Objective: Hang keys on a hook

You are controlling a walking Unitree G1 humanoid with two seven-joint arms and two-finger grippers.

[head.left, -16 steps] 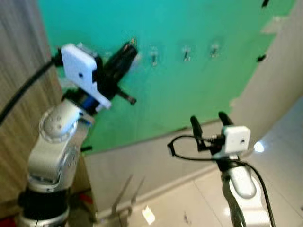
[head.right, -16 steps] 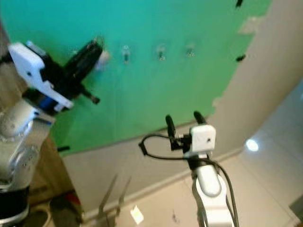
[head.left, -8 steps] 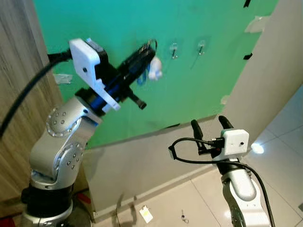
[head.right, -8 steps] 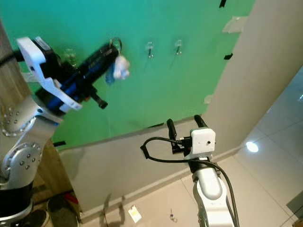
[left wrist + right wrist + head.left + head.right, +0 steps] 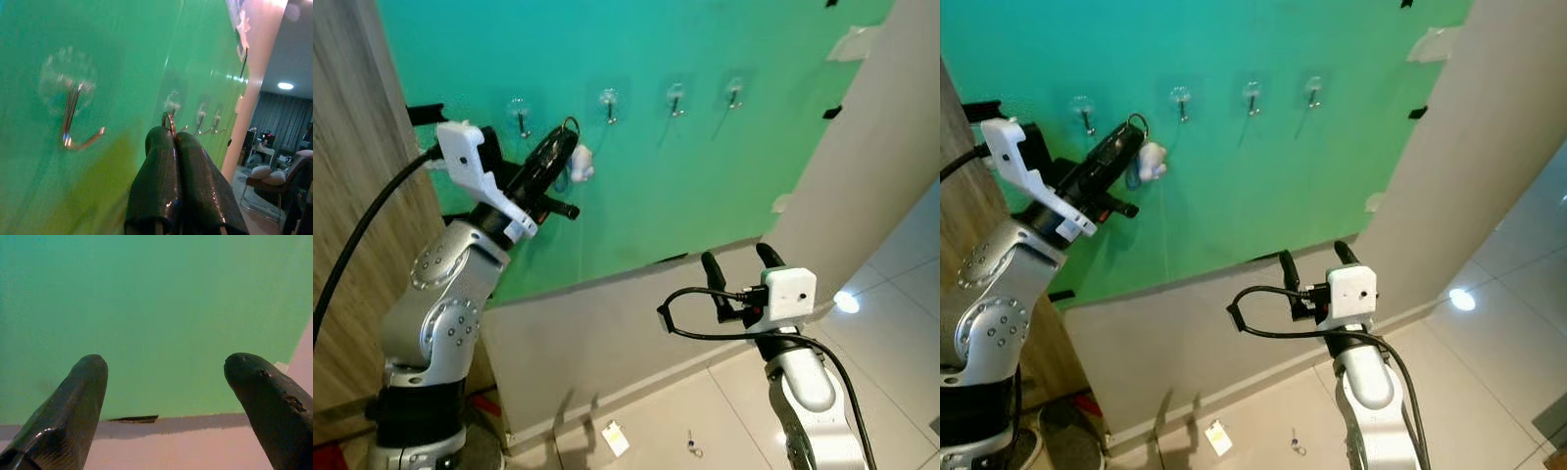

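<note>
Green sheeting (image 5: 705,166) covers the wall ahead, with a beige wall (image 5: 636,323) below and to the right of it, a wood-grain panel (image 5: 352,196) at the left and pale floor tiles (image 5: 901,294) at the lower right. The robot's left arm (image 5: 445,294) is raised toward the sheeting, and the left gripper (image 5: 566,142) has its fingers pressed together on the keys (image 5: 578,162): a metal ring pokes out above the fingertips and a small white fob hangs just below them. The keys sit close to the sheeting, between the first hook (image 5: 520,116) and the second hook (image 5: 609,103) and slightly lower than both. Two more hooks, the third hook (image 5: 675,98) and the fourth hook (image 5: 734,93), follow in the same row to the right. Lower down, the right gripper (image 5: 736,262) points at the foot of the sheeting, its fingers spread wide apart with nothing between them. A scrap of paper (image 5: 616,440) lies on the floor near the wall.
</note>
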